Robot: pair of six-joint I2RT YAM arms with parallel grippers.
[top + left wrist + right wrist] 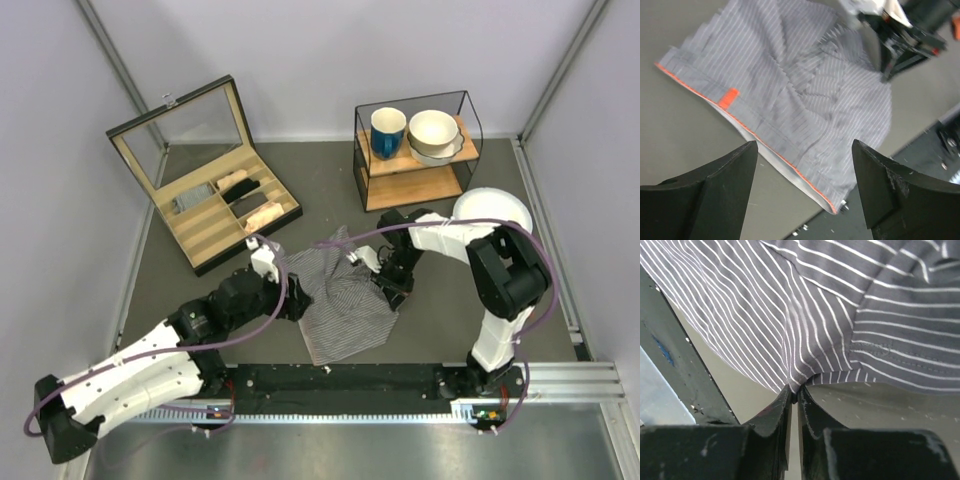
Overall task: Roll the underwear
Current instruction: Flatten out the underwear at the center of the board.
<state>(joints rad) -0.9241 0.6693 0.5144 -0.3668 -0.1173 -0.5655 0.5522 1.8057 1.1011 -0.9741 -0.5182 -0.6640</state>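
Here, top view: underwear (pixel 340 305) lies crumpled mid-table (pixel 450 325); L gripper (pixel 805 150) at its 9 o'clock side, jaws spread wide, gripping nothing, over the orange-trimmed edge; R gripper (pixel 795 394) at its 3 o'clock side, jaws nearly closed, pinching a fold of the striped cloth.

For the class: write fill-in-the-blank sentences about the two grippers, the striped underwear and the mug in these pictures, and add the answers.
1. The right gripper pinches the edge of the underwear, so its jaws are ____.
2. The left gripper hangs over the underwear with its jaws ____.
3. The underwear has an edge trim coloured ____.
4. The mug is coloured ____.

Missing words: shut, open, orange, blue.
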